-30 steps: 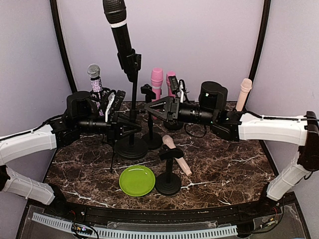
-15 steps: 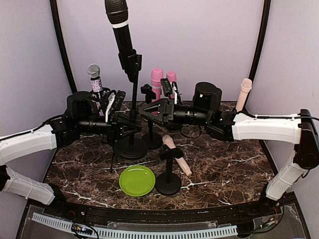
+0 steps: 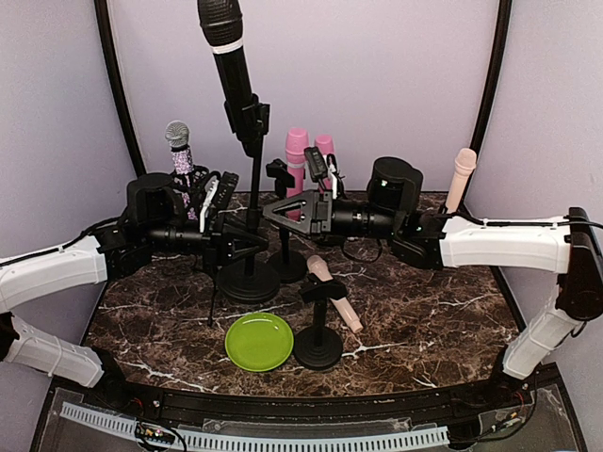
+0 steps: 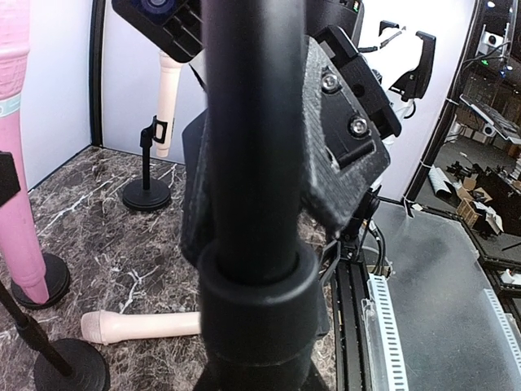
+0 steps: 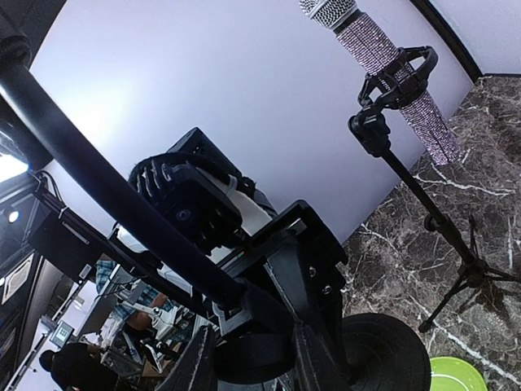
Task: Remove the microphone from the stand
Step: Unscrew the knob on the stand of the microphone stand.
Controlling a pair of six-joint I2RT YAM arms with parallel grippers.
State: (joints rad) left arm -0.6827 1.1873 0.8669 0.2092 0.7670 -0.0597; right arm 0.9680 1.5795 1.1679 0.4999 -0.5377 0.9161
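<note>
A black microphone (image 3: pixel 226 56) sits tilted in the clip on top of the tall black stand (image 3: pixel 252 193), whose round base (image 3: pixel 248 280) rests on the marble table. My left gripper (image 3: pixel 239 235) is shut on the stand's pole low down; in the left wrist view the pole and its collar (image 4: pixel 252 277) fill the frame and hide my fingertips. My right gripper (image 3: pixel 268 210) reaches in from the right at the same pole. In the right wrist view its fingers (image 5: pixel 191 362) lie against either side of the thick sleeve (image 5: pixel 273 322), shut on it.
A green plate (image 3: pixel 258 341) lies at the front, beside a short empty stand (image 3: pixel 318 347) with a beige microphone (image 3: pixel 332 292) lying behind it. A glitter microphone (image 3: pixel 179 151), pink microphones (image 3: pixel 298 155) and another beige microphone (image 3: pixel 461 177) stand along the back. A small empty stand (image 3: pixel 283 235) is just behind the pole.
My right gripper has moved left to the pole and its jaws have narrowed around it. The left gripper and the microphone have stayed put.
</note>
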